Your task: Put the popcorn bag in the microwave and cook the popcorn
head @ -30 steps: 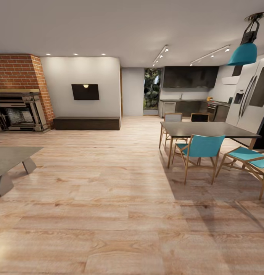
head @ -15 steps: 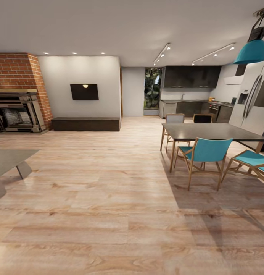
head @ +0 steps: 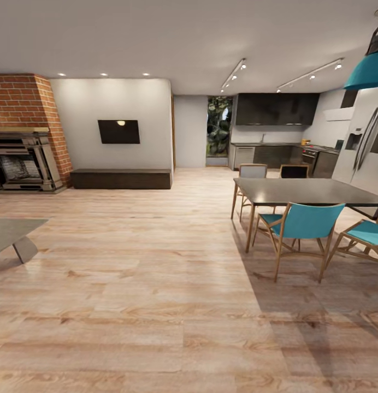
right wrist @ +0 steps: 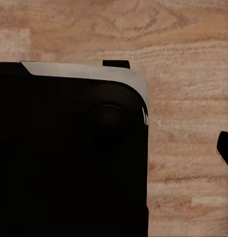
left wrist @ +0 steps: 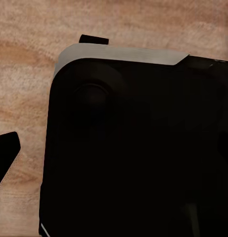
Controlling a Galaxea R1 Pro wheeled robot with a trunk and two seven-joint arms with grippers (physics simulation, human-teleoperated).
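The camera has rolled forward: the dining table (head: 303, 191) sits nearer, and the grey coffee table (head: 14, 232) has slid toward the picture's edge. Far behind the dining table, the kitchen bench (head: 276, 144) tops dark cabinets; popcorn bag and microwave are too small to pick out. Both wrist views show the dark robot base (left wrist: 138, 148) over wooden floor (right wrist: 188, 74); neither claw's opening can be told.

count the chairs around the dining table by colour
teal chairs: 2, one on the near side and one at the right edge
grey-backed chairs: 1, on the far side
dark-backed chairs: 1, on the far side
total: 4 around the dining table
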